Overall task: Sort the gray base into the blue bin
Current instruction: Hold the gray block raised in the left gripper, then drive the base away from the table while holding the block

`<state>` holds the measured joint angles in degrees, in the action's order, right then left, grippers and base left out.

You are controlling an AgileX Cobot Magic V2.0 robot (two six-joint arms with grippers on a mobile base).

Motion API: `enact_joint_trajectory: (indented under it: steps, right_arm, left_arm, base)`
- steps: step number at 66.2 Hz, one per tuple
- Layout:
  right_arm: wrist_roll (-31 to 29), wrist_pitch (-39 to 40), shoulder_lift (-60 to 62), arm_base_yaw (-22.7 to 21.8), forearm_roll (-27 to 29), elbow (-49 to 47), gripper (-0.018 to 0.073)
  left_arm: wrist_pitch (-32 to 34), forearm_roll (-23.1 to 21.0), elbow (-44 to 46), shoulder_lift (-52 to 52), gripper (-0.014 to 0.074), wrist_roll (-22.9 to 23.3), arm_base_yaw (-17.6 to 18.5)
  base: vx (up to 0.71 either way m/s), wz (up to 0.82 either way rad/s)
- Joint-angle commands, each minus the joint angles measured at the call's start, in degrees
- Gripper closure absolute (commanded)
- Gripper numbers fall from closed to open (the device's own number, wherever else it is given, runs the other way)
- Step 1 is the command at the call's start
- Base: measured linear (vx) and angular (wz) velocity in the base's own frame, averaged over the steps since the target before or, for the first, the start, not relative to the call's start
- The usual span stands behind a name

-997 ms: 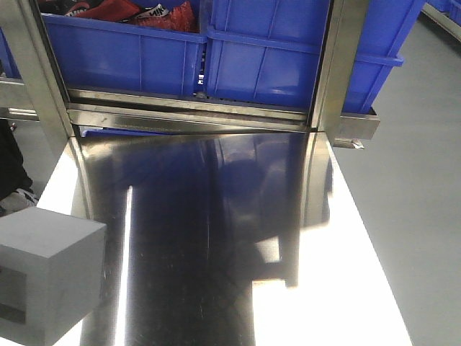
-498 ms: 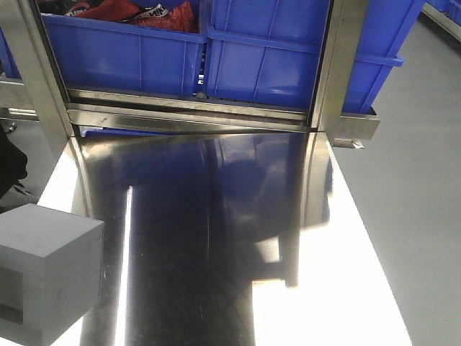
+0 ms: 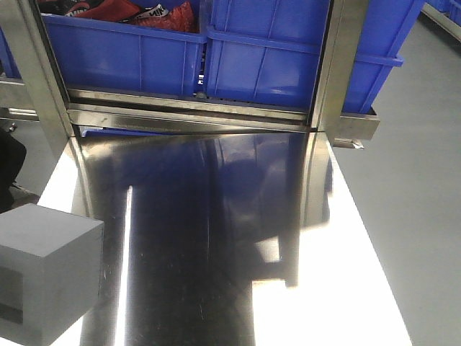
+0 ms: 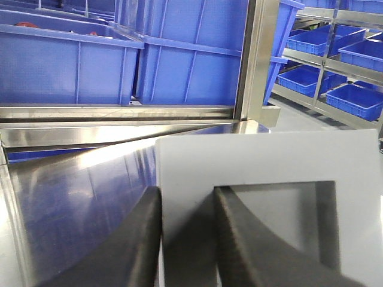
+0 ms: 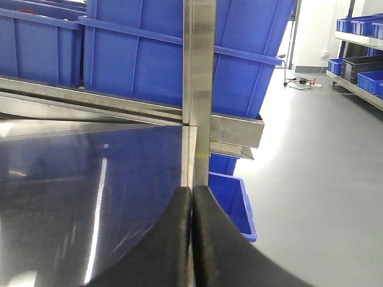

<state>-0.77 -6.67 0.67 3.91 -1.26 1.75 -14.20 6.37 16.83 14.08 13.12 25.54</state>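
At the 8 o'clock edge of the table (image 3: 216,252), the left hand (image 4: 187,200) is clamping one thick border of the gray base (image 4: 269,161); the right hand (image 5: 191,200) is resting closed, empty. Such an off-centre pinch is risking a tilt or slip before the blue bin (image 3: 266,65) at 12 o'clock. Most of the block is lying toward the hand's 3 o'clock.

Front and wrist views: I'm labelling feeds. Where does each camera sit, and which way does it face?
Front: above the steel table, looking forward and down at the blue bins; no arm shows.
Left wrist: behind the left hand, facing forward; fingers clamp the gray base.
Right wrist: behind the right hand, shut empty, facing a steel post.
Front and left wrist share the gray base.
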Motion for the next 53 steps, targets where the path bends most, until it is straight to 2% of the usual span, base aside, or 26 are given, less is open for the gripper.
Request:
enact_joint_trajectory:
  steps: [1,30,53]
  right_arm:
    - [-0.31,4.46,0.66,-0.29,-0.64,0.79,0.0568]
    - [-0.31,4.46,0.66,-0.29,-0.64,0.79,0.0568]
    - [-0.31,4.46,0.66,-0.29,-0.64,0.79,0.0568]
  left_arm:
    - [6.17,-0.05,1.93,0.44,0.0602,0.45,0.39]
    - [6.17,-0.05,1.93,0.44,0.0602,0.45,0.39]
    - [6.17,-0.05,1.93,0.44,0.0602,0.45,0.39]
  base:
    - [0.00,0.00]
    - [-0.02,-0.10]
    - [-0.06,-0.52]
